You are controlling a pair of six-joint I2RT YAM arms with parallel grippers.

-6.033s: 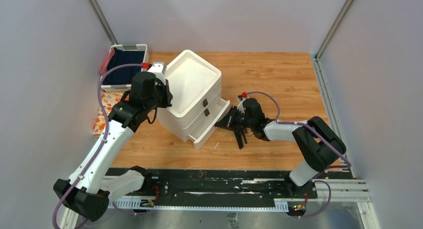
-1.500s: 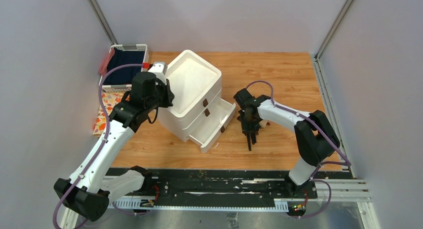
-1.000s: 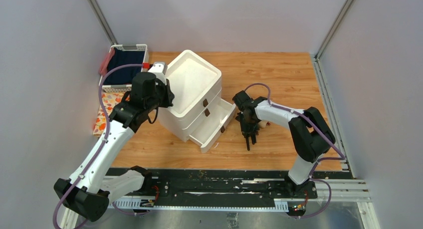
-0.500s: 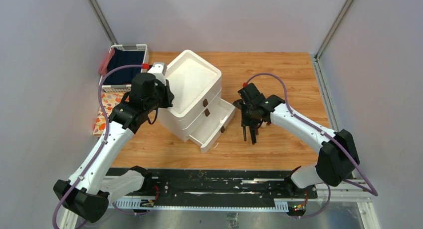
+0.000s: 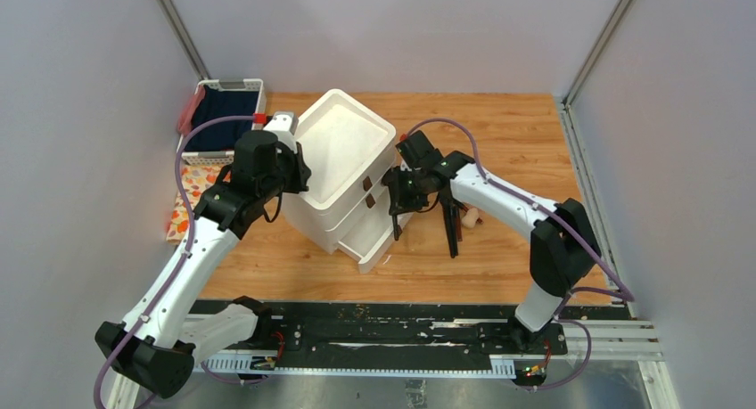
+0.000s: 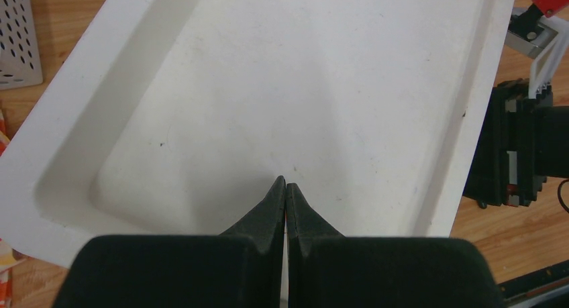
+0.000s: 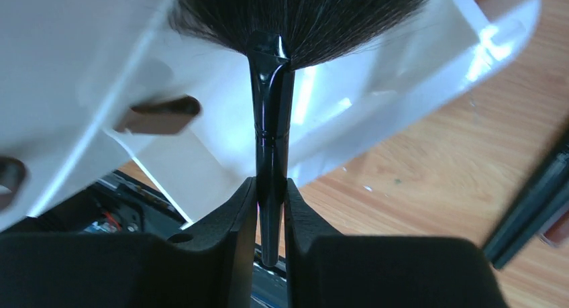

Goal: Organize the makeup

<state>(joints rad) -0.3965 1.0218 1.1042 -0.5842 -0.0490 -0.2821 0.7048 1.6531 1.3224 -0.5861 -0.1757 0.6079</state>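
**Holdings, left to right**

1. Basket (image 5: 234, 83): white, with dark blue cloth inside. It sits in the far-left corner, well apart from the work.
2. Left pincer (image 6: 286, 184): clenched on nothing, tips together over the recessed top of the drawer box (image 5: 343, 146). Whether it presses down cannot be told. It is probably steadying the box.
3. Bottom drawer (image 5: 367, 249): pulled out toward the near right, under two shut drawers with brown knobs (image 7: 158, 115).
4. Right pincer (image 7: 271, 187): grasping the fan brush (image 7: 272, 120) by its slim black handle. The bristles are spread ahead of the fingertips, over the open drawer.
   - Step in hand, as judged: lay the brush in the drawer.
   - Done well: line the handle up with the drawer's length and lower it until the fan is below the rim. Only then release.
   - Caution: the fan is broad and the drawer walls are close, and the knobs above stand near the path.
5. Black sticks (image 5: 451, 231): lying on the surface (image 5: 499, 124) just right of the drawer. A small beige piece (image 5: 472, 217) lies beside them. None of these is put away yet.
6. Room: bare wood lies beyond the loose items, up to the right wall. On withdrawal the arm should lift before it swings, or it may sweep the sticks.
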